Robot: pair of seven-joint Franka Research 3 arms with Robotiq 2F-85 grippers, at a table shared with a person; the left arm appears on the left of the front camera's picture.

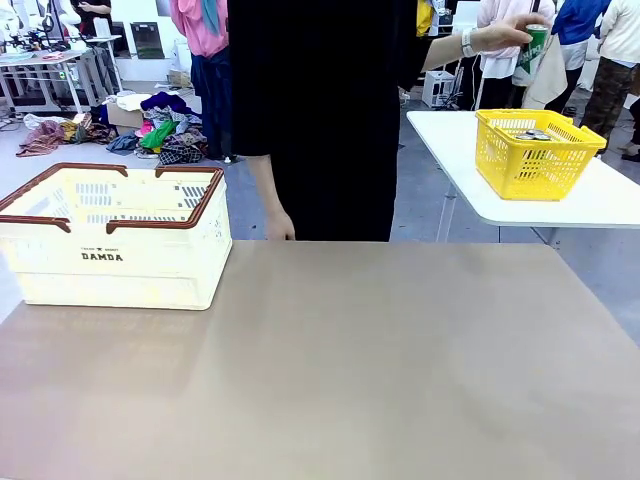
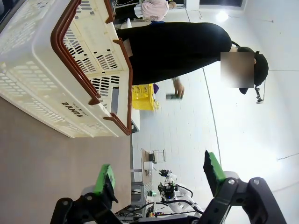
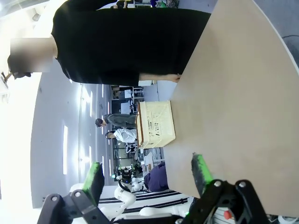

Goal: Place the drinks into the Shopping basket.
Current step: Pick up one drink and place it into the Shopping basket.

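The person across the table holds a green drink can (image 1: 535, 47) in a raised hand (image 1: 497, 37), above and behind the yellow basket. The same can (image 2: 174, 96) looks small in the left wrist view. More silver-topped cans (image 1: 533, 135) lie inside the yellow basket. The cream-white Shopping basket (image 1: 115, 240) with a brown rim and "DAMDA" print stands at the table's far left, with nothing visible inside. It is close ahead of my left gripper (image 2: 159, 175), which is open and holds nothing. My right gripper (image 3: 148, 176) is also open, with the Shopping basket (image 3: 156, 123) far off.
A bright yellow basket (image 1: 535, 152) stands on a white side table (image 1: 600, 200) at the back right. The person's other hand (image 1: 280, 228) hangs by the far edge of the tan table (image 1: 330, 370). Clothes lie piled on the floor behind.
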